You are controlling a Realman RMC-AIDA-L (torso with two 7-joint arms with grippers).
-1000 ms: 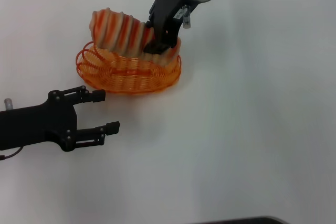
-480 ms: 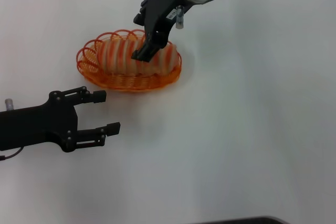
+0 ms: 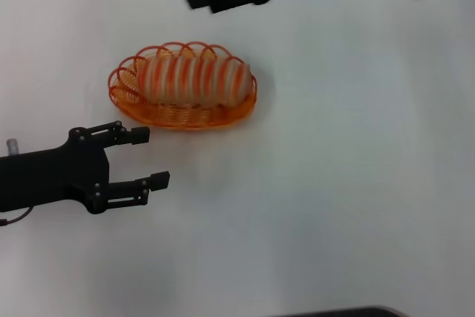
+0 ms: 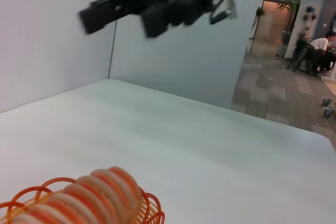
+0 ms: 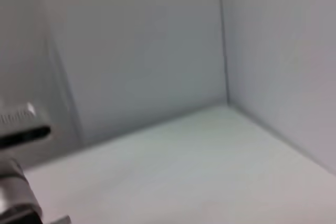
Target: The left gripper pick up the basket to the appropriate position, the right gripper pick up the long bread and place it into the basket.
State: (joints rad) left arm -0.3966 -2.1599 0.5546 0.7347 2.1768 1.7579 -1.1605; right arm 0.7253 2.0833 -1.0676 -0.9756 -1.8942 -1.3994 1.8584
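Observation:
The orange wire basket (image 3: 177,117) stands on the white table, left of the middle. The long bread (image 3: 194,79), cream with orange-red stripes, lies flat inside it along its length. My right gripper (image 3: 202,0) is open and empty, raised above the table beyond the basket's far side. My left gripper (image 3: 151,157) is open and empty, near the table in front of the basket and apart from it. The left wrist view shows the bread (image 4: 89,198), the basket's rim (image 4: 153,214) and the right gripper (image 4: 118,22) high above them.
The white table (image 3: 349,168) stretches to the right and front of the basket. Grey walls (image 5: 131,51) stand at the table's far edges. A room opens beyond the table's end (image 4: 294,93).
My right gripper let go of the bread and rose up and away beyond the basket. The bread went from tilted on the rim to lying flat in the basket. The left arm has not moved.

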